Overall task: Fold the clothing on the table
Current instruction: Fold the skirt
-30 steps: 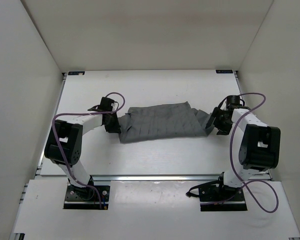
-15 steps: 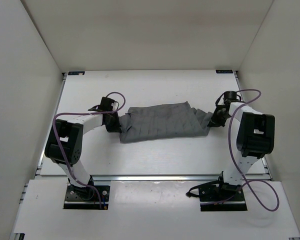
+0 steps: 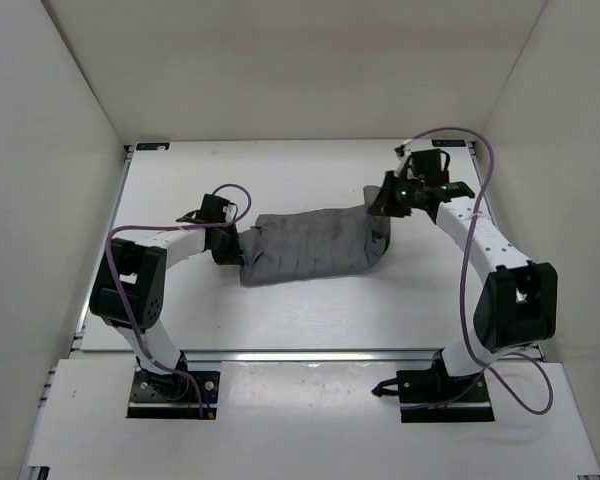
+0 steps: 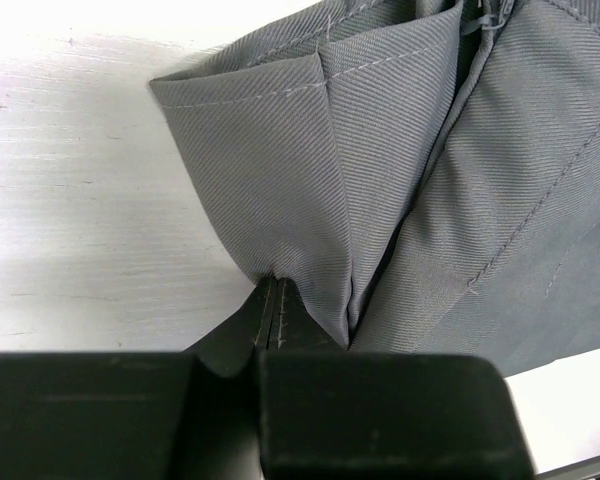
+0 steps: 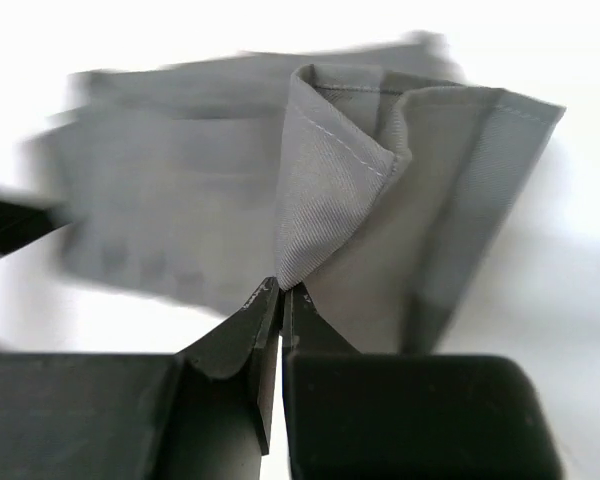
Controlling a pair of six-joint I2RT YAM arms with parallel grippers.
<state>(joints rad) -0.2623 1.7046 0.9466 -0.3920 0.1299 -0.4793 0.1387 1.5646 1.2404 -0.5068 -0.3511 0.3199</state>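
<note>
From above, the flat white table [image 3: 300, 310] is boxed in by plain white walls [image 3: 280, 70], and the grey clothing [image 3: 305, 248] lies across its middle. The left gripper [image 3: 232, 252] is clenched on the garment's left end, low on the table, where it was a second ago. The right gripper [image 3: 383, 200] stood wide at the right end then; it has since clamped that end and carried it up and leftward, so the cloth looks shorter and its right edge curls over. In the left wrist view, the closed jaws pinch a fold of fine twill with stitched hems [image 4: 310, 180] over the matte, faintly scuffed tabletop [image 4: 70, 200]. In the right wrist view, the shut jaws grip a lifted hemmed corner [image 5: 330, 190] that forms a soft cone, with the rest of the garment blurred beyond it.
</note>
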